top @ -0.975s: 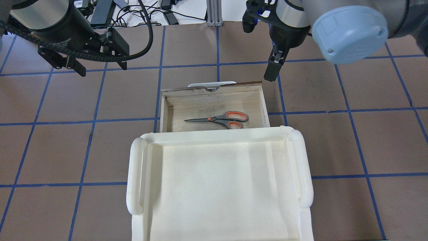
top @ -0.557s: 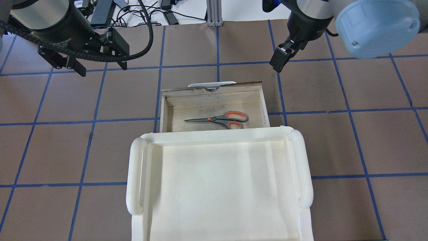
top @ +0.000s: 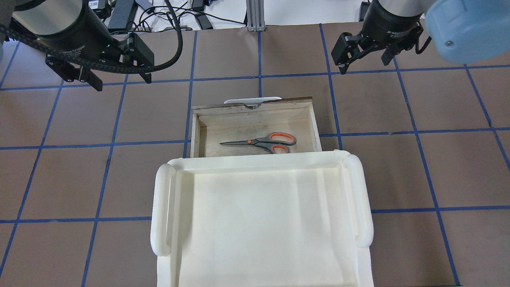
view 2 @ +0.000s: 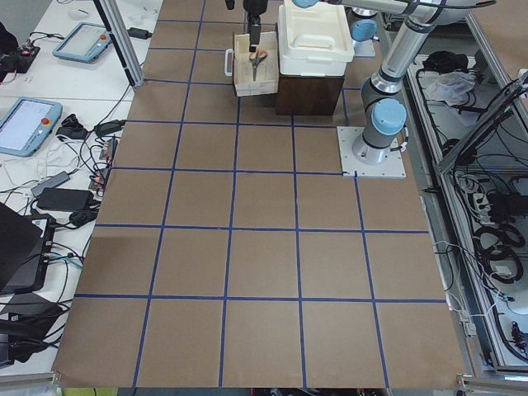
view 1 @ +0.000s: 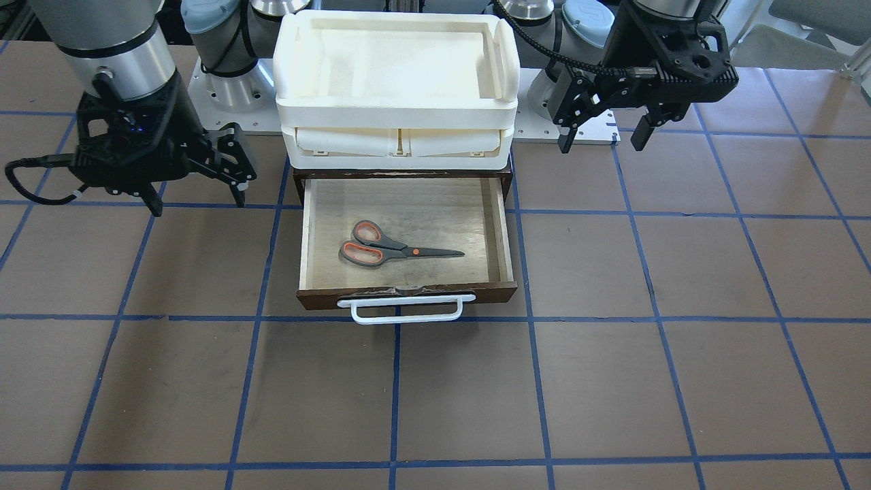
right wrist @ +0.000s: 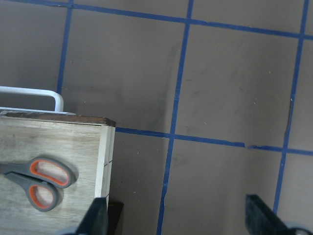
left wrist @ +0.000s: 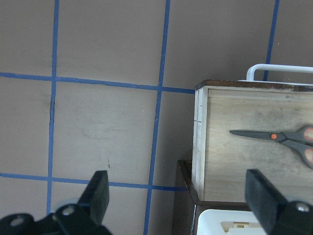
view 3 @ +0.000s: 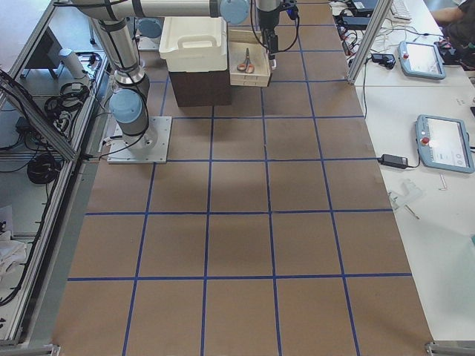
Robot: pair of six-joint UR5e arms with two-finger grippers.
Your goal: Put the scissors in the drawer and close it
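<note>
The scissors [top: 263,142] lie flat inside the open drawer [top: 255,107], handles toward my right side. They also show in the front view [view 1: 395,250] and in both wrist views [left wrist: 283,139] [right wrist: 36,178]. The drawer [view 1: 408,296] is pulled out, with its white bar handle [view 1: 406,316] at the front. My left gripper [top: 122,81] is open and empty, above the table to the left of the drawer. My right gripper [top: 364,65] is open and empty, above the table beyond the drawer's right front corner.
A cream-white plastic tray unit [top: 259,161] stands on the dark cabinet above the drawer [view 1: 395,112]. The brown table has blue tape grid lines. Cables and power bricks [top: 123,16] lie beyond the far edge. Both arm bases stand behind the cabinet.
My right gripper has moved away from the drawer's right front corner, to the right and toward the far edge, and has turned so both fingers show. The left arm, scissors and drawer have not moved.
</note>
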